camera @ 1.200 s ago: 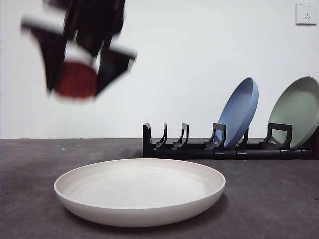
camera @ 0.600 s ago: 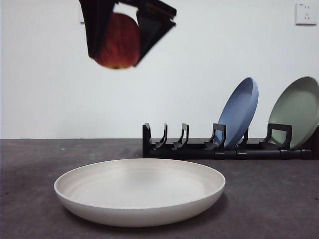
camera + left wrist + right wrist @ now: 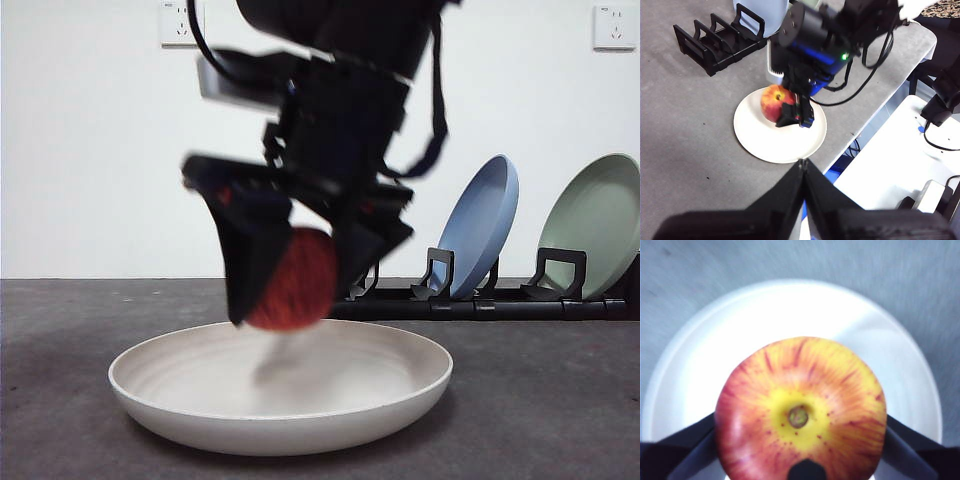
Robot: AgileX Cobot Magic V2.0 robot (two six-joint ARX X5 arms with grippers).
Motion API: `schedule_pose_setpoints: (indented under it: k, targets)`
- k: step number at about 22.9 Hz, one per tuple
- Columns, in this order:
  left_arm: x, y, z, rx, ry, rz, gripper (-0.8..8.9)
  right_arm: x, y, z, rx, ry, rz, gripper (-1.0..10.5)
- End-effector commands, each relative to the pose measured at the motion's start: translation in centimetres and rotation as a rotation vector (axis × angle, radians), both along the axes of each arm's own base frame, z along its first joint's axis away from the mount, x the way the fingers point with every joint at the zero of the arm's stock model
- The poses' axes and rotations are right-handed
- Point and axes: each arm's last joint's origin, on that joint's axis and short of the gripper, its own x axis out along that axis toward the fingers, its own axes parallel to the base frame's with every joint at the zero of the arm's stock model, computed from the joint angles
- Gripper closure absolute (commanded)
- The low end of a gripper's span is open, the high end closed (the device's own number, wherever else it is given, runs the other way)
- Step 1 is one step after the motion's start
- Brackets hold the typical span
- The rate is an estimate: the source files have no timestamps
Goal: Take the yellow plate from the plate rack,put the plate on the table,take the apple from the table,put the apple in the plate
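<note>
On the dark desk (image 3: 60, 400) the yellow plate (image 3: 200, 385) lay flat at the front. Just above its bowl, centre-left, the right pincer (image 3: 295, 285) held the apple (image 3: 295, 280) clamped between both jaws, its yellow stem end toward the wrist camera. At about two o'clock from the plate stood the plate rack (image 3: 480, 300), carrying a blue plate (image 3: 485, 225) and, rightmost, a pale green plate (image 3: 595, 225). The left pincer (image 3: 803, 167) hung high off to the side, jaws pressed together, holding nothing.
</note>
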Motion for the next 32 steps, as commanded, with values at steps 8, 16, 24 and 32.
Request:
schedule_pose_setpoints:
  k: [8, 16, 24, 32]
  targets:
    - [0.0, 0.0, -0.1, 0.004, -0.008, 0.001, 8.26, -0.2, -0.7, -2.3, 0.07, 0.04, -0.042, 8.0]
    - [0.0, 0.0, -0.1, 0.004, -0.008, 0.001, 8.26, -0.3, -0.9, -3.0, 0.066, 0.071, -0.065, 4.3]
    - [0.0, 0.0, -0.1, 0.004, -0.008, 0.001, 8.26, -0.3, -0.9, -2.9, 0.075, 0.069, -0.079, 3.7]
    - [0.0, 0.0, -0.1, 0.013, -0.019, -0.006, 8.26, -1.6, -2.4, 2.6, 0.132, 0.055, -0.061, 3.8]
